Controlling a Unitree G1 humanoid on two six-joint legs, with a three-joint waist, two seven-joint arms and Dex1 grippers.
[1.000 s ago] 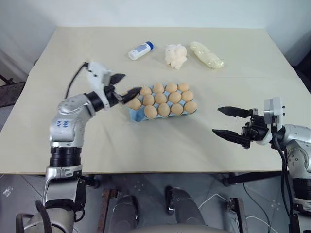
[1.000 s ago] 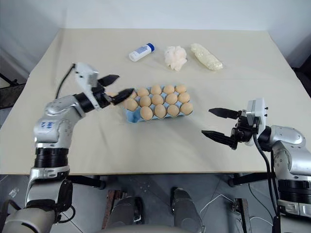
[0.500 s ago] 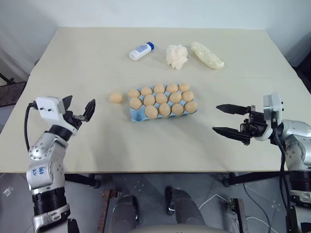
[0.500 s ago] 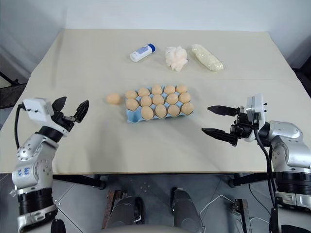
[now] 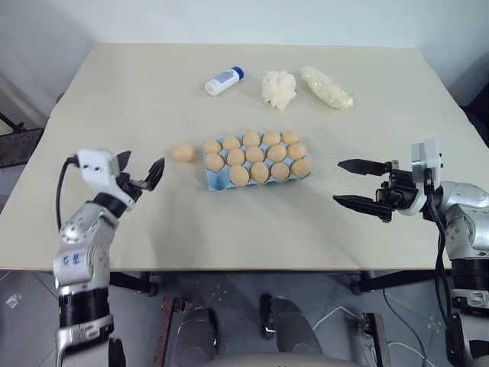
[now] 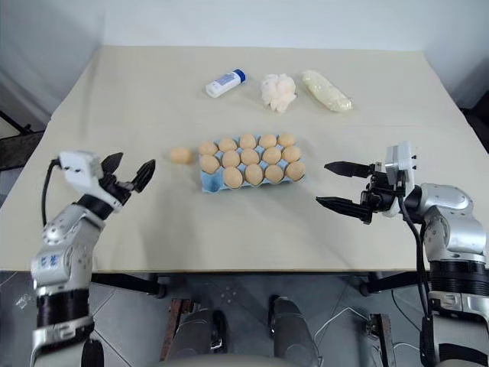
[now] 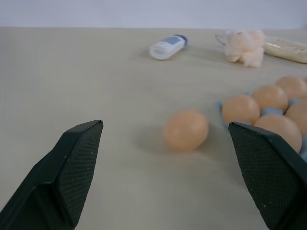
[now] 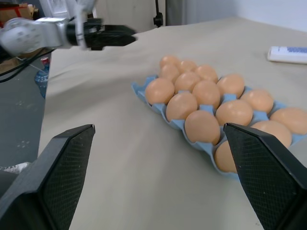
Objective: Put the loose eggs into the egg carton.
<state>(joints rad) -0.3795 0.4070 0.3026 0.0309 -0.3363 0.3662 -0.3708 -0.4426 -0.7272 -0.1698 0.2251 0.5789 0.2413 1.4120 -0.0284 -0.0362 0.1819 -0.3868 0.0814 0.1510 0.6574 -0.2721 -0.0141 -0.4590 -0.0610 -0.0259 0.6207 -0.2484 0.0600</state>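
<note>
Left gripper [image 5: 145, 174]: nearest the table's front edge on the left side, fingers spread wide and holding nothing; it hangs over the tabletop and points toward the loose egg, with a clear gap between them.
Right gripper [image 5: 357, 183]: over the table's right side near the front, fingers parted wide and empty, pointing leftward at the carton's right end without touching it.
Table [image 5: 229, 222]: pale beige top, bare along the near strip between the two arms.
Loose egg [image 5: 182, 154]: one tan egg lying on the tabletop just beside the carton's left end, apart from it; in the left wrist view it sits between the two finger pads, farther out.
Egg carton [image 5: 217, 178]: light blue tray at mid-table, slightly angled, with tan eggs in three rows filling all its cups but the near left one; the blue shows mostly at its near left corner.
White bottle [image 5: 224, 79]: lying on its side toward the far edge, blue cap pointing right.
White wad [image 5: 278, 87]: lumpy, just right of the bottle.
Pale wrapped roll [image 5: 326, 86]: lying aslant, right of the wad.
</note>
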